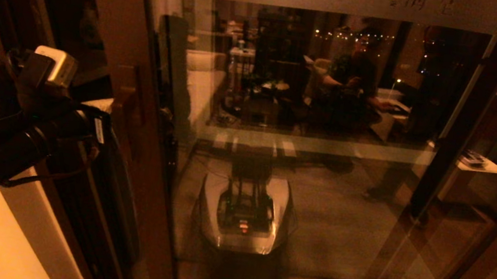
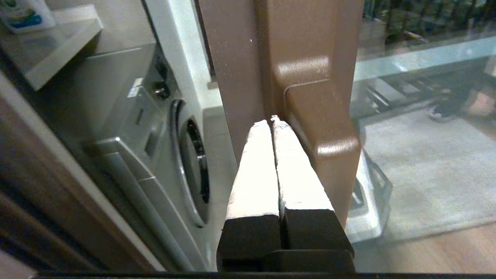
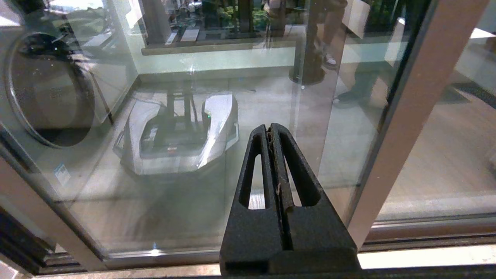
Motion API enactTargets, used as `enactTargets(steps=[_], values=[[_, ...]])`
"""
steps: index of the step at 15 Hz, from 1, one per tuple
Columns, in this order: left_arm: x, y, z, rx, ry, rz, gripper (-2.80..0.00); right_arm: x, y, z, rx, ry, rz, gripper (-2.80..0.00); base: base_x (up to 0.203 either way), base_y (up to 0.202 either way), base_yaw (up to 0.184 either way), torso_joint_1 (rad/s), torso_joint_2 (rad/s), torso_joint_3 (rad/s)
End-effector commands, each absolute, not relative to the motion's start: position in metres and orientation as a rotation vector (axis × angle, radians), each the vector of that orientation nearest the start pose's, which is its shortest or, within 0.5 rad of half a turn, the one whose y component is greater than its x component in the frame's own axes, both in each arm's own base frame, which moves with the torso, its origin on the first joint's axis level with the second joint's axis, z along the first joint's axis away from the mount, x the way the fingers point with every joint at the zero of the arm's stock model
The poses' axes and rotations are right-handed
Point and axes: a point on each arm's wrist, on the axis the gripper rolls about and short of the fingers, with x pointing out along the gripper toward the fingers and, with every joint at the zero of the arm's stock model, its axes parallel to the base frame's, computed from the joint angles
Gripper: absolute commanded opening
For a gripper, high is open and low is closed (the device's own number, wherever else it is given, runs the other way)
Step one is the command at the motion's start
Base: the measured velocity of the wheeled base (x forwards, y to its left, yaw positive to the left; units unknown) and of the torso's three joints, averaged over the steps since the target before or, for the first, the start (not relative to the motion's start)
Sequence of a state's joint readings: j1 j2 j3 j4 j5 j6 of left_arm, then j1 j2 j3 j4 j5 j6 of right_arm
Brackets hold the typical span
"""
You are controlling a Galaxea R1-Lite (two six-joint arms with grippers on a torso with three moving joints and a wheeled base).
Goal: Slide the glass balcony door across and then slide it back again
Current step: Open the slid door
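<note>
The glass balcony door (image 1: 316, 206) fills the head view; its brown wooden stile (image 1: 142, 144) runs down the left and a frosted band with dark characters (image 1: 420, 1) crosses the top. My left arm (image 1: 25, 124) reaches in from the left toward the stile. In the left wrist view the left gripper (image 2: 270, 121) is shut and empty. Its white-padded tips sit in the corner where the blocky wooden handle (image 2: 321, 124) meets the stile (image 2: 236, 77). In the right wrist view the right gripper (image 3: 270, 128) is shut, empty and pointed at the glass pane (image 3: 193, 193).
A washing machine (image 2: 162, 135) stands behind the glass, left of the stile. The pane mirrors my white base (image 1: 244, 211) and the room with a seated person (image 1: 357, 77). A pale door frame (image 3: 410, 116) and the floor track (image 3: 426, 236) lie by the right gripper.
</note>
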State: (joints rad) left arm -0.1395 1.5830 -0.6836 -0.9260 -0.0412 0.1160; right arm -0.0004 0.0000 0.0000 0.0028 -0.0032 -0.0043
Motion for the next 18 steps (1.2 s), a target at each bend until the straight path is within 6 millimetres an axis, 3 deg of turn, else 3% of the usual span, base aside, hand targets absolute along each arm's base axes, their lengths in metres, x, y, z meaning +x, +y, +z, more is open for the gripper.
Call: enactTargets(steps=[1, 18], values=[[0.272, -0.048, 0.212, 0.114, -0.038, -0.191, -2.80, -0.023, 0.000, 0.075, -0.005, 0.003, -0.004, -2.80, 0.000, 0.000, 0.000, 0.000, 0.00, 0.000], [0.272, -0.077, 0.213, 0.140, -0.049, -0.232, -2.80, -0.023, 0.000, 0.075, -0.005, 0.004, -0.004, -2.80, 0.000, 0.000, 0.000, 0.000, 0.00, 0.000]])
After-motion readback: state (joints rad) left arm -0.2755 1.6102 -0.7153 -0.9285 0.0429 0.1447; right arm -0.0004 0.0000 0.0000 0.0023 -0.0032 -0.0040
